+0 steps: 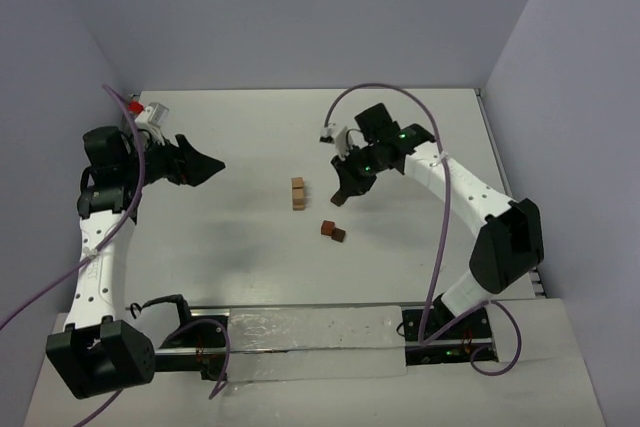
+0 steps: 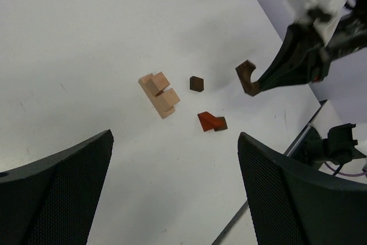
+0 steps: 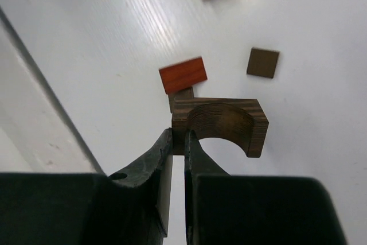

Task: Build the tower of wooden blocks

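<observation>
A short stack of light tan blocks stands mid-table; the left wrist view shows the same tan stack. A red-brown block and a darker one lie together in front of it. My right gripper is shut on one leg of a dark wooden arch block, held above the table just right of the stack. Below it lie the red block and a small dark square block. My left gripper hangs open and holds nothing, well left of the stack.
Grey walls close the table on three sides. A see-through strip on a rail runs along the near edge between the arm bases. Purple cables loop over both arms. The table's right edge shows in the left wrist view.
</observation>
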Tool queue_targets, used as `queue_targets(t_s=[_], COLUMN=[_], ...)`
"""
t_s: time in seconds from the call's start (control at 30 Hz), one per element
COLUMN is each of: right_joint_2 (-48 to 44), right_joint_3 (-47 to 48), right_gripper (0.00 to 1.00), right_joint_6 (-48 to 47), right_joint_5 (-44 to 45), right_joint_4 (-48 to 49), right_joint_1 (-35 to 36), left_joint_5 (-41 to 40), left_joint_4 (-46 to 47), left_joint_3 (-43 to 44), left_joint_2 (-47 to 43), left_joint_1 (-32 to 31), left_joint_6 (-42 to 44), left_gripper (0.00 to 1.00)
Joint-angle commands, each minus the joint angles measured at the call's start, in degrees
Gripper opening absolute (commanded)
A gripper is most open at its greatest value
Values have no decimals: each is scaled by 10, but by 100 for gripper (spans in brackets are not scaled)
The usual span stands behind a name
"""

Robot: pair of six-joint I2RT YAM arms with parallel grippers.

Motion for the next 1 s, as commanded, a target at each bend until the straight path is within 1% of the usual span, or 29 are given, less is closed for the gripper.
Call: queue_targets(t_s=[0.0,0.1,0.17,0.2,0.23,0.27,0.3,0.37,0.4,0.43,0.47,0.5,0.53,0.57,0.6,0.63,0.73,0.8,0.97], right_joint_2=[-36,-36,-35,-35,-38,-42,-44,-62,-67,-69,-63,-49,-39,-31,-24,-21,-19,-20,-19], right_joint_3=[58,61,43,33,9,-6,-38,-102,-137,-172,-190,-198,-202,-201,-198,-196,-194,-193,-197], right_gripper=[0,0,0,0,0,0,0,0,0,0,0,0,0,0,0,0,0,0,0], right_joint_6=[75,148,199,265,332,371,407,561,703,875,970,1071,1132,1173,1204,1216,1227,1233,1245], right_joint_5=[-180,-307,-375,-434,-458,-475,-506,-532,-539,-541,-539,-536,-533,-529,-527,-524,-516,-513,-510], right_joint_4=[-25,20,61,120,194,238,282,467,645,850,876,1073,1167,1214,1246,1256,1258,1261,1272], right_joint_1=[-54,-100,-112,-115,-119,-119,-119,-119,-119,-120,-119,-119,-120,-121,-122,-124,-127,-127,-127], left_joint_5=[-53,-64,-73,-76,-89,-97,-113,-131,-142,-153,-161,-174,-191,-209,-234,-254,-300,-319,-335], left_joint_4=[78,118,147,160,179,183,184,187,193,203,214,233,247,258,273,283,306,320,363], left_joint_3=[-19,-48,-62,-68,-75,-76,-76,-79,-84,-90,-95,-102,-111,-117,-121,-124,-131,-134,-128], left_joint_2=[-35,-51,-61,-65,-73,-74,-71,-62,-59,-57,-55,-53,-54,-55,-55,-54,-46,-43,-34], left_joint_1=[-63,-115,-134,-145,-176,-195,-231,-275,-295,-315,-330,-350,-379,-402,-419,-440,-477,-484,-496], left_joint_6=[-9,-27,-32,-32,-25,-21,-16,-9,-5,0,4,14,21,30,47,59,74,80,87], left_gripper=[95,94,94,94,94,94,93,92,91,91,91,90,90,90,90,90,90,89,87])
